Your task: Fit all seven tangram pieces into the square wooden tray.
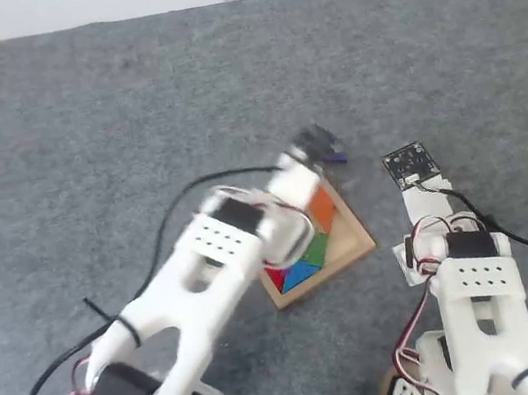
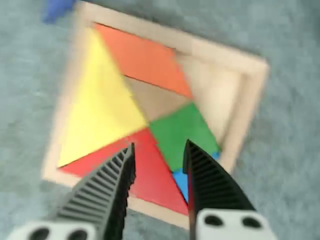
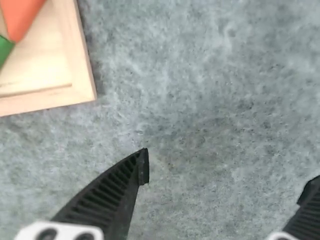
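The square wooden tray (image 2: pixel 252 100) holds a yellow triangle (image 2: pixel 100 110), an orange piece (image 2: pixel 145 57), a red triangle (image 2: pixel 150 175), a green piece (image 2: pixel 180 132) and a sliver of a blue piece (image 2: pixel 181 182). Bare wood shows along one side of the tray. A blue-purple piece (image 2: pixel 57 9) lies on the carpet just off the tray's far corner (image 1: pixel 335 157). My left gripper (image 2: pixel 159 155) hangs open and empty above the red triangle. Over bare carpet beside the tray's corner (image 3: pixel 75 75), my right gripper (image 3: pixel 227 177) is spread wide open, holding nothing.
Grey carpet (image 1: pixel 78 117) covers the table all around. In the high view the left arm (image 1: pixel 205 268) slants over the tray (image 1: pixel 351 234), hiding much of it. The right arm (image 1: pixel 470 275) stands to the tray's right.
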